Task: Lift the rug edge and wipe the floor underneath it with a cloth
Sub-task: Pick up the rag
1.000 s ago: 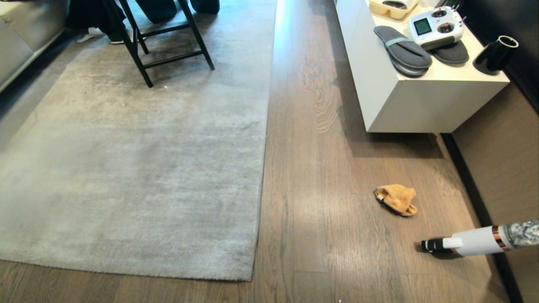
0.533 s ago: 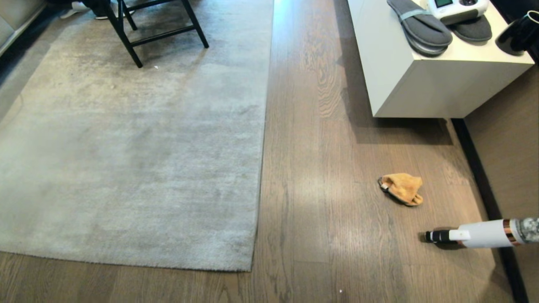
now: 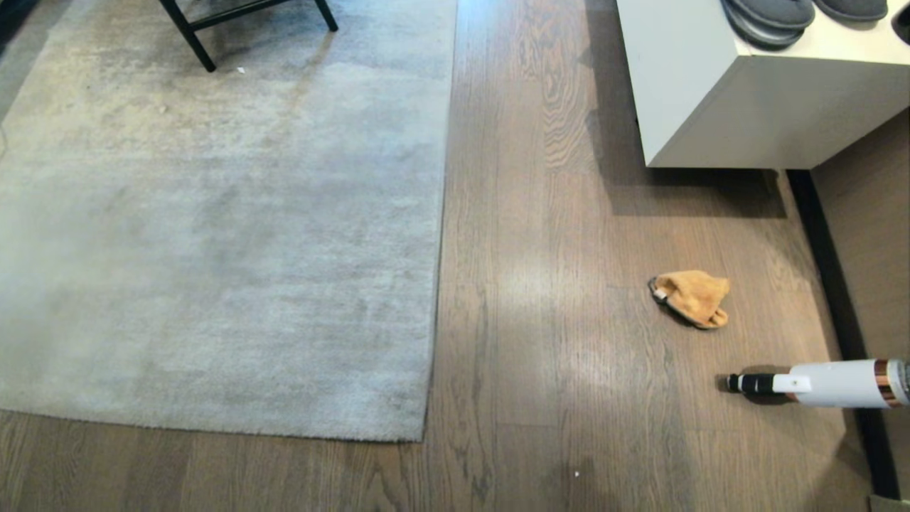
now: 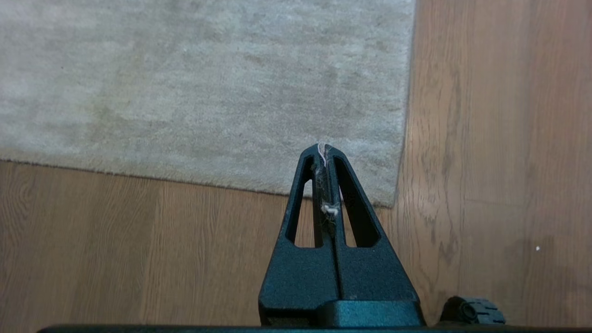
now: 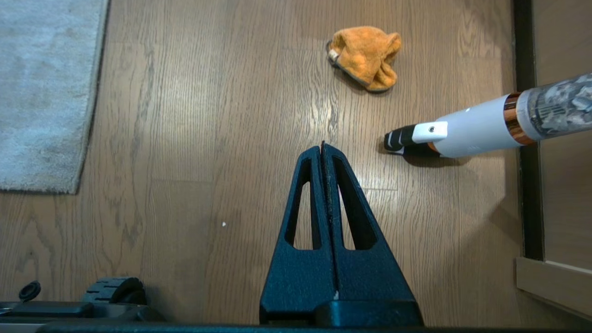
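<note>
A large light grey rug [image 3: 213,227] lies flat on the brown wood floor [image 3: 554,355]. Its straight right rug edge [image 3: 441,235] runs away from me and meets the near edge at a corner [image 3: 423,437]. The orange-yellow cloth [image 3: 691,296] lies crumpled on the bare floor to the right, also in the right wrist view [image 5: 365,56]. Neither arm shows in the head view. My left gripper [image 4: 325,147] hangs shut above the rug's near corner [image 4: 393,201], with only lint stuck between its fingers. My right gripper [image 5: 322,145] hangs shut and empty above bare floor, short of the cloth.
A white cabinet [image 3: 718,107] carrying grey slippers [image 3: 768,18] stands at the back right. A white tube-shaped appliance [image 3: 817,384] lies on the floor near the cloth, by the dark skirting [image 3: 832,299]. Black chair legs [image 3: 192,39] stand on the far rug.
The whole head view has tilted downward, so the chair, cabinet and cloth have slid up the picture. Nothing on the floor has moved itself.
</note>
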